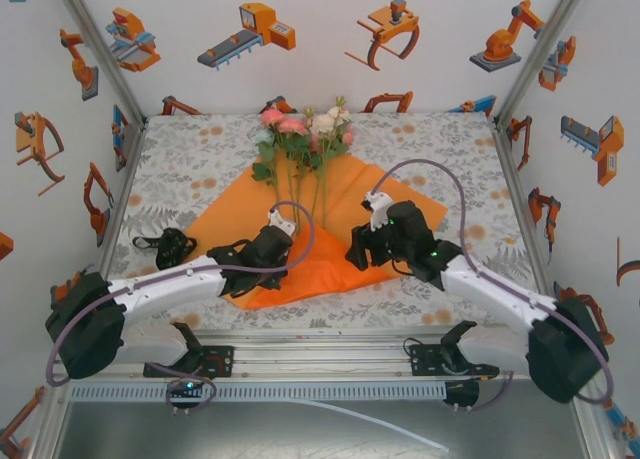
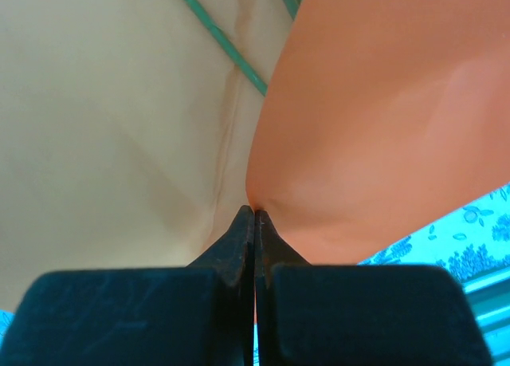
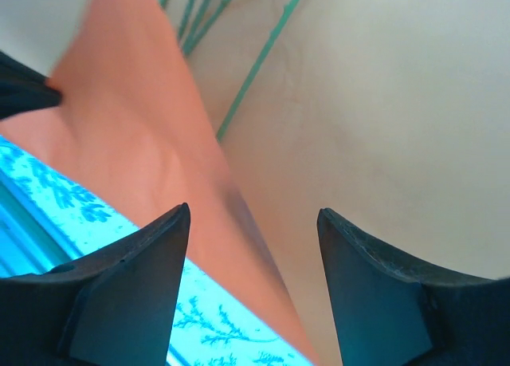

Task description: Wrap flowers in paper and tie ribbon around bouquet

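Black ribbon (image 1: 170, 245) beside orange paper (image 1: 225, 219), seen from overhead

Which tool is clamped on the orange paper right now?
The left tool: its jaws are shut on a fold of the orange paper. The right tool stands open, gripping nothing.

Bare tablecloth (image 1: 455, 159) along the right side and in the far left corner gives a gripper free passage. The middle is blocked by the paper (image 1: 345, 194), with the flowers (image 1: 303, 134) lying on it, blooms far. The left gripper (image 2: 253, 214), pinched on a raised fold of the paper, and the right gripper (image 3: 253, 210), jaws apart, crowd the near middle with a narrow gap between them. The ribbon (image 1: 170, 245) lies heaped near left beside the left arm. Walls (image 1: 580, 139) close off the left, right and far sides
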Robot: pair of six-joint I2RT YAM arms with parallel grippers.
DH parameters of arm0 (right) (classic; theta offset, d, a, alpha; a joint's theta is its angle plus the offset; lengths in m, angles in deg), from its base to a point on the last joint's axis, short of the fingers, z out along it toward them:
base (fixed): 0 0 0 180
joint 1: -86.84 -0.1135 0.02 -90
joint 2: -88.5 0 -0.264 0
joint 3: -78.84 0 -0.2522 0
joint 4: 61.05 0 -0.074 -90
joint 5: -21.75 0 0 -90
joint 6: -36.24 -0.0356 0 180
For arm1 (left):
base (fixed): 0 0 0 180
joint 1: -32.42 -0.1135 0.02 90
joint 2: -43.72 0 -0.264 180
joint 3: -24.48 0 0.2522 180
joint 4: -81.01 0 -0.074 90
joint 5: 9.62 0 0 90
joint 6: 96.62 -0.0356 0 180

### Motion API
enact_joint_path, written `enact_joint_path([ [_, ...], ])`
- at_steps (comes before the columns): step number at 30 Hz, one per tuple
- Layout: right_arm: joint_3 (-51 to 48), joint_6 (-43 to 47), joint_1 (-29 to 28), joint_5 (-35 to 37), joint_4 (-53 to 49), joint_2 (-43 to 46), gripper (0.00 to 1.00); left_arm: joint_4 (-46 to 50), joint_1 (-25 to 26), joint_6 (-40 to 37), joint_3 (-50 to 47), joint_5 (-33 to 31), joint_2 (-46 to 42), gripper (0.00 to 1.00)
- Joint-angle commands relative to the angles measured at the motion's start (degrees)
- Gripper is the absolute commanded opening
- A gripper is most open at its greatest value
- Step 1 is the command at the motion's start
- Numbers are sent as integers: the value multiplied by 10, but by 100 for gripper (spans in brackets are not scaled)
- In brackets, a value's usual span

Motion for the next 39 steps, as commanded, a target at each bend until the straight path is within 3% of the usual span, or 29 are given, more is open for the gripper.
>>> enact_joint_path([
  [1, -3, -25, -23, 24, -78, 77, 63, 18, -6, 59, -10, -59, 10, 0],
  [5, -9, -55, -82, -39, -72, 114, 63, 14, -9, 106, -22, -83, 14, 0],
  [9, -65, -118, -105, -103, 96, 44, 63, 24, -13, 134, -19, -112, 20, 0],
  [11, -72, -127, -105, -78, 146, -24, 61, 39, -17, 151, -15, -132, 27, 0],
  [16, -24, -81, -105, -28, 159, -157, 59, 36, -26, 165, -21, -144, 40, 0],
  [23, -9, -37, -104, 91, 124, -208, 59, 44, -41, 150, -13, -184, 57, 0],
  [24, -8, -35, -104, 96, 120, -211, 59, 44, -41, 142, -12, -189, 54, 2],
  [29, -3, -34, -104, 126, 116, -209, 60, 54, -34, 95, -7, -204, -24, 36],
  [31, 0, -35, -104, 121, 117, -198, 63, 70, -33, 81, -4, -180, -84, 48],
  [33, -9, -37, -100, 87, 138, -177, 66, 72, -27, 64, -9, -124, -145, 52],
  [36, -14, -57, -54, -41, 150, -161, 73, 14, -18, 12, -43, 50, -224, 55],
  [37, -12, -66, -35, -88, 151, -162, 80, -7, -15, 6, -54, 108, -238, 58],
  [39, -8, -71, -13, -137, 149, -170, 86, -33, -6, 2, -70, 167, -239, 63],
])
